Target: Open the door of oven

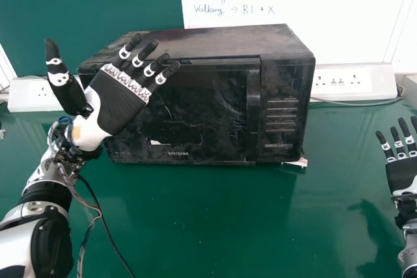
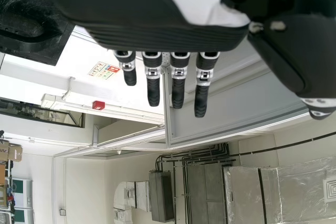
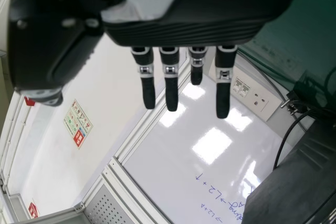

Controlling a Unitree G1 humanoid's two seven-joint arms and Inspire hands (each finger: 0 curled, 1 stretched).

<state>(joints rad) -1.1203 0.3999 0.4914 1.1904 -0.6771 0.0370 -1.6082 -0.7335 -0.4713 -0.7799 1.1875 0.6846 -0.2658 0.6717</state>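
On the whiteboard (image 1: pixel 352 30) at the far side, behind the oven (image 1: pixel 195 102) and reaching to the right, blue handwriting (image 1: pixel 234 10) reads "Locked standing → L2 +" with its end unclear, then "Running → R2 + A" and "Walking → R1 + X", below a cut-off line. White lettering (image 1: pixel 178 153) low on the oven's near face, left of its middle, reads "SAMSUNG". The right wrist view shows a red-and-green wall sign (image 3: pixel 78 123), its print too small to read.
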